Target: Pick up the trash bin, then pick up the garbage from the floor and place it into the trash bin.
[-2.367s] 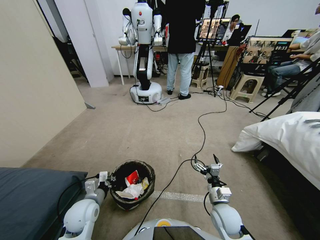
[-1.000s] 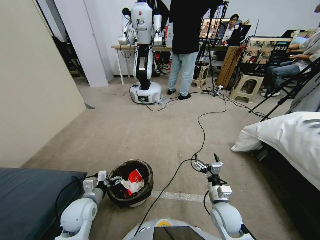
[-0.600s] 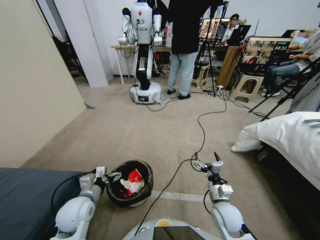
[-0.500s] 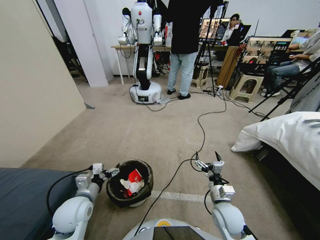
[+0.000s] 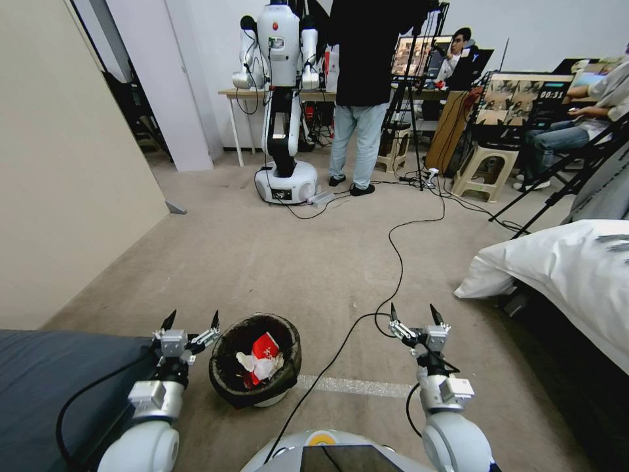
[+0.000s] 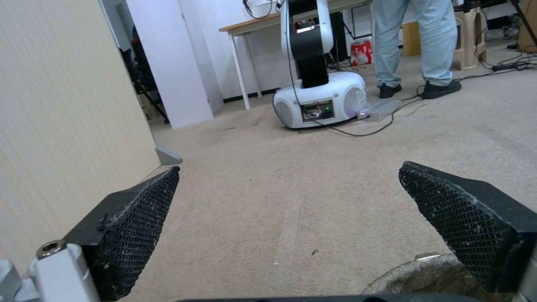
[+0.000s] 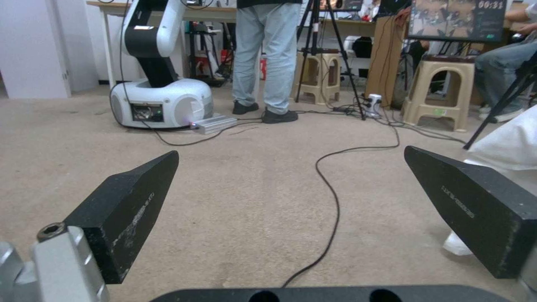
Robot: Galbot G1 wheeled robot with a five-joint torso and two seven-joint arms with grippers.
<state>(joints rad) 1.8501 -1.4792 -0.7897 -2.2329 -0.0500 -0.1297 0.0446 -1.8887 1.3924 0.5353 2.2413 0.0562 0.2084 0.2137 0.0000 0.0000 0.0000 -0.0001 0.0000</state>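
The trash bin (image 5: pixel 230 383), white with a dark bag liner, stands upright on the carpet just in front of my base. Inside it lies the garbage: a red-and-white packet (image 5: pixel 263 345) and white tissue (image 5: pixel 251 363). My left gripper (image 5: pixel 191 320) is open beside the bin's left rim, a little apart from it and holding nothing. In the left wrist view its fingers (image 6: pixel 132 228) are spread wide and the bin rim (image 6: pixel 425 274) shows under one of them. My right gripper (image 5: pixel 414 313) is open and empty to the right of the bin, its fingers (image 7: pixel 130 209) spread over bare carpet.
A dark grey cushion (image 5: pixel 52 387) lies at my left and a white pillow (image 5: pixel 563 269) at my right. A black cable (image 5: pixel 396 262) runs across the carpet between them. Farther off stand another robot (image 5: pixel 285 98), a person (image 5: pixel 359 98), stools and tripods. A beige wall (image 5: pixel 65 164) is on the left.
My left gripper has let go of the bin's rim, opened, pulled back to the left and turned to point forward. The bin was tipped and now stands upright. The right gripper barely shifted.
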